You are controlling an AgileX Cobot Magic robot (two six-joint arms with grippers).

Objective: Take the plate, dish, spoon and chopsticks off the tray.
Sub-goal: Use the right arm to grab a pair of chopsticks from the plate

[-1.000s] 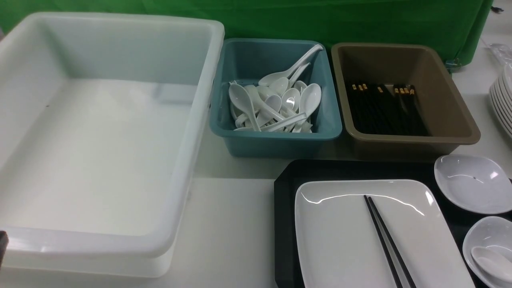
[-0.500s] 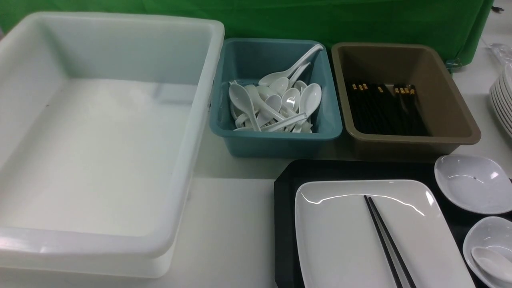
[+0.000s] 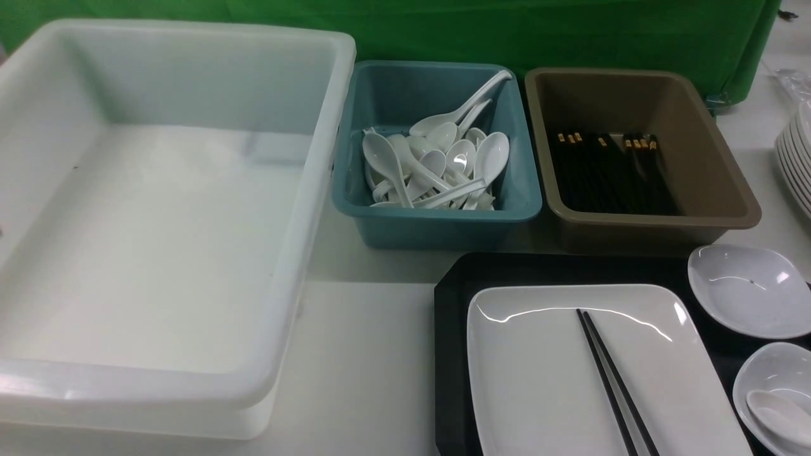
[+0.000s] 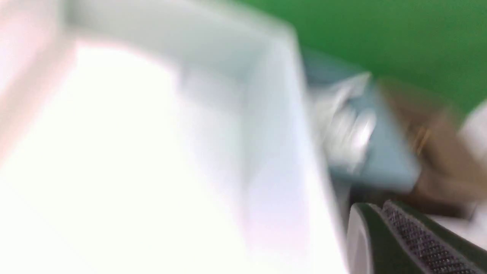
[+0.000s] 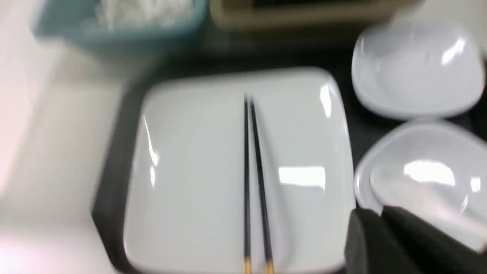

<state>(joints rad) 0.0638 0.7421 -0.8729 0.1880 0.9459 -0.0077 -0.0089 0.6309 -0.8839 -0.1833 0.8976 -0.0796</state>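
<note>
The black tray (image 3: 453, 354) sits at the near right and carries the big white plate (image 3: 538, 380). The black chopsticks (image 3: 589, 326) lie across the plate. Two small white dishes stand on the tray's right side, one farther (image 3: 747, 291) and one nearer (image 3: 770, 367), and the white spoon (image 3: 776, 415) rests in the nearer one. Neither gripper shows in the front view. My right gripper (image 5: 380, 215) hovers above the rim of the dish (image 5: 418, 152) with the spoon, beside the plate (image 5: 198, 171), fingers together and empty. My left gripper (image 4: 380, 207) is shut and empty beside the white tub (image 4: 285, 152).
A large white tub (image 3: 158, 221) fills the left. Behind the tray stand a teal bin (image 3: 437, 212) with several white spoons and a brown bin (image 3: 652, 220) with black chopsticks. Stacked white plates (image 3: 795, 164) sit at the right edge. A green cloth hangs behind.
A dark piece of the left arm at the lower left edge of the front view has gone out of sight. Nothing on the table or tray has moved.
</note>
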